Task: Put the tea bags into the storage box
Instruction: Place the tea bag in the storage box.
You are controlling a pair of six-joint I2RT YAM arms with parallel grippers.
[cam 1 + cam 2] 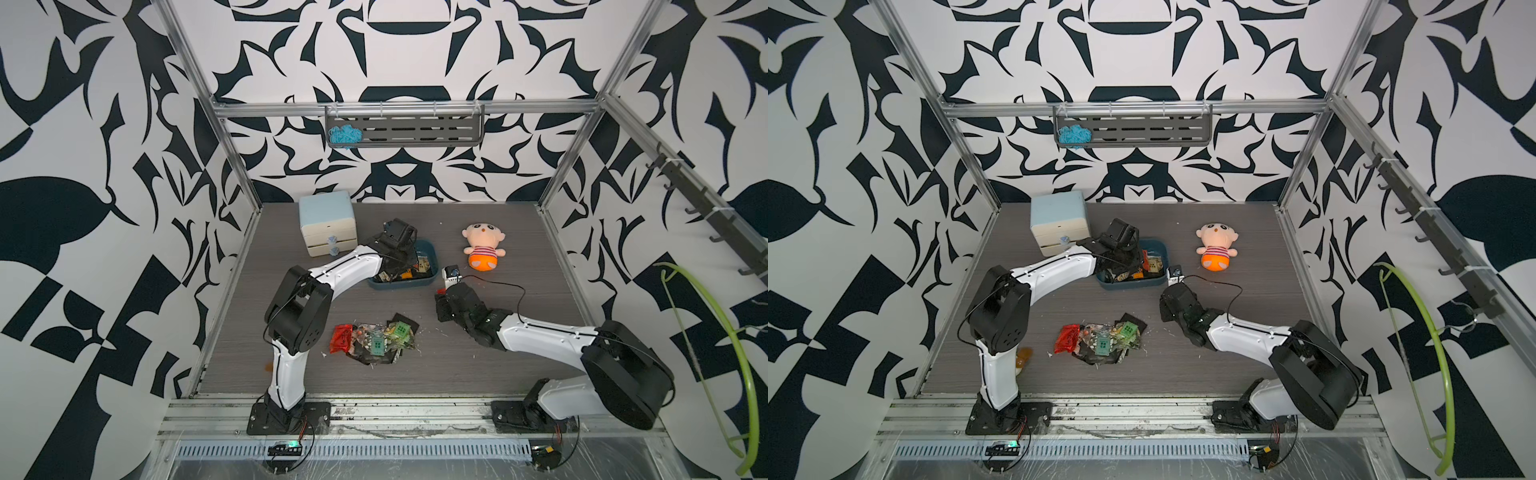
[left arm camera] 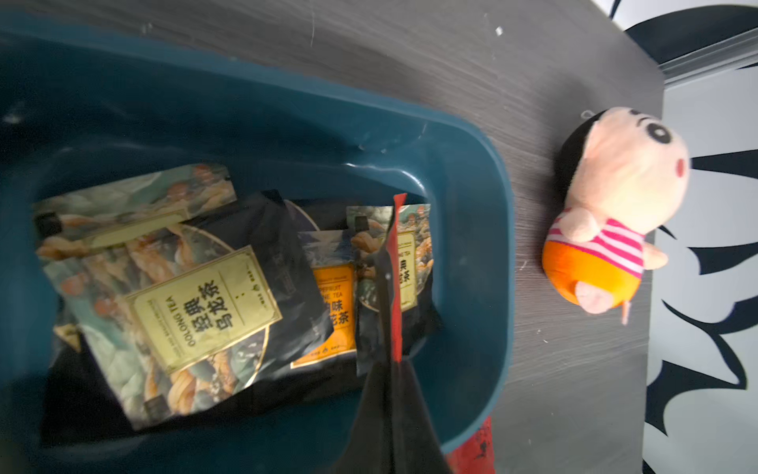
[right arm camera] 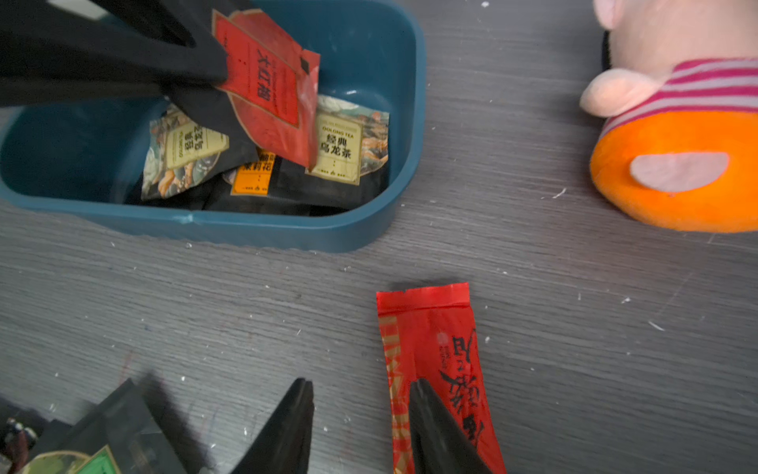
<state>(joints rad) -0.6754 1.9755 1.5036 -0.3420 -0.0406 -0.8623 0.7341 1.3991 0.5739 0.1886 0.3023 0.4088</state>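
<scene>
Tea bag [image 3: 270,88], red, in L gripper [image 3: 213,78] pinch, over storage box [image 3: 287,234].

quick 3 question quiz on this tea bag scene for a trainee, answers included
1. True or false: the left tool holds a red tea bag over the storage box.
2. The right tool is: A) open over a long red sachet on the table; B) shut on a sachet; C) inside the box.
3. Where do most unboxed tea bags lie?
Key: 1 true. 2 A. 3 Piled on the table, nearer the robot than the box.
</scene>
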